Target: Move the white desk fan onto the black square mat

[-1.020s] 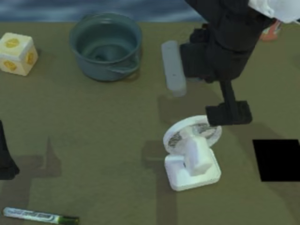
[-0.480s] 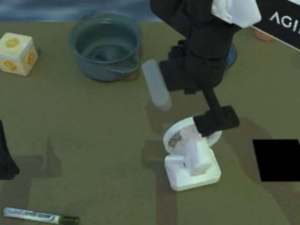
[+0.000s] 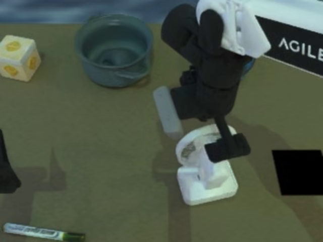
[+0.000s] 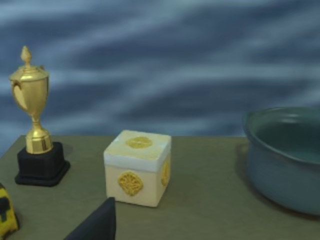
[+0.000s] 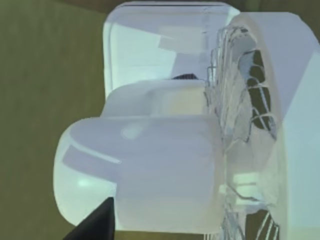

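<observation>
The white desk fan stands at the centre right of the table, square base down and round grilled head facing the far side. My right gripper is open and right over the fan's neck and head, covering part of the grille. In the right wrist view the fan fills the picture, and one dark fingertip lies close beside its rounded housing; I cannot tell whether they touch. The black square mat lies flat to the fan's right, nothing on it. My left gripper stays parked at the left edge, open.
A blue-grey pot stands at the back. A white cube with yellow dots sits at the back left, with a gold trophy near it. A pale grey bar shows beside the right wrist. A marker pen lies front left.
My right arm has swung left and come down, bringing its gripper from behind the fan to over the fan's neck. The grey bar moved along with the wrist. The fan stayed put.
</observation>
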Controlling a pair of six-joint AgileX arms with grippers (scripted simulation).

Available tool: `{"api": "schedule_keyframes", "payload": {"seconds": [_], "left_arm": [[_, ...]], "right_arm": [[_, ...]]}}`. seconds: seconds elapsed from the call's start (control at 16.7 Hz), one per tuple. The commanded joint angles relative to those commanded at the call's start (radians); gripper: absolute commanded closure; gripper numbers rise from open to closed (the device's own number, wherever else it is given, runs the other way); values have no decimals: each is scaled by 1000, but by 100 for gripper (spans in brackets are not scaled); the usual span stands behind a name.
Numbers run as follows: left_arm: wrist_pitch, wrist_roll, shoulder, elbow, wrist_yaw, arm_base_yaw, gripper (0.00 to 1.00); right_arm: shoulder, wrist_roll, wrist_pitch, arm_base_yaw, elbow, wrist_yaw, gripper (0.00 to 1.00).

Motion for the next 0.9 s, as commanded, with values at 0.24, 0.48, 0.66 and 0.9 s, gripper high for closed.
{"api": "schedule_keyframes", "payload": {"seconds": [0.24,0.48,0.66,0.9], "left_arm": [[0,0,0,0,0,0,0],[0,0,0,0,0,0,0],[0,0,0,0,0,0,0],[0,0,0,0,0,0,0]], "right_arm": [[0,0,15,0,-15,0,0],[0,0,15,0,-15,0,23],[0,0,15,0,-15,0,45],[0,0,15,0,-15,0,75]]}}
